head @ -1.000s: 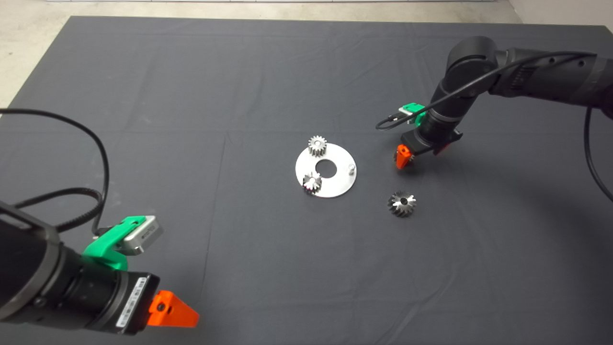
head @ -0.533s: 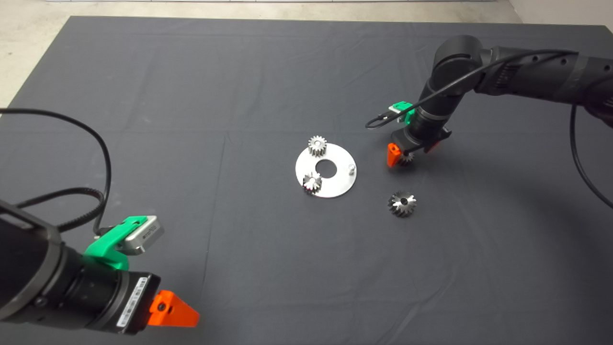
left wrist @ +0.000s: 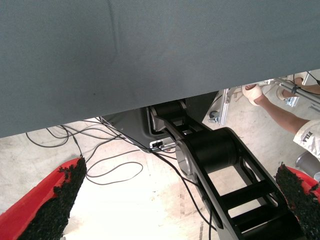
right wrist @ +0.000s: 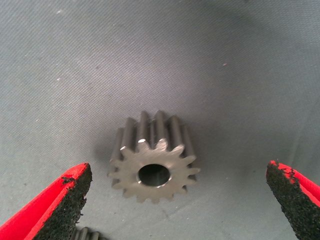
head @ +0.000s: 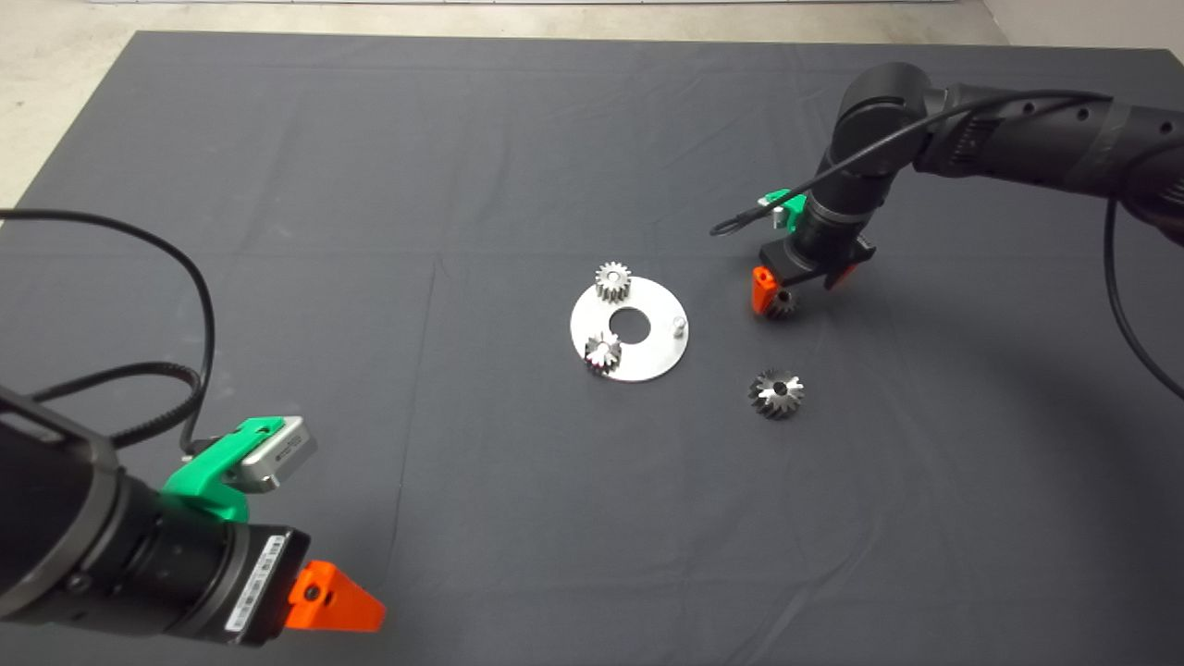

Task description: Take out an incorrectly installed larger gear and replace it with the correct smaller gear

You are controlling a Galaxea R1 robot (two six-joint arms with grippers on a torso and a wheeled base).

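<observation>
1. The right gripper (head: 782, 298) is held over the smaller gear (right wrist: 154, 157), jaws spread wide to straddle it, right of the round plate (head: 647, 361).
2. The larger gear (head: 776, 393) is laid aside off the plate's right edge, leaving the peg (head: 678, 324) free.
3. The left gripper (left wrist: 175, 200) is parked, jaws released.

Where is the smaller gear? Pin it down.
In the head view, the smaller gear lies on the mat right of the round plate, between the right claw's open fingers.

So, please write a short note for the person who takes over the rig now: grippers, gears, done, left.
Right gripper: open, low over the smaller gear, which lies on the mat between its fingers, not gripped.
Left gripper: open, parked at the mat's near left edge.
Larger gear: off the round plate, on the mat beside it.
Done: removal.
Left: grip the smaller gear, mount it on the plate's free pin.
</observation>
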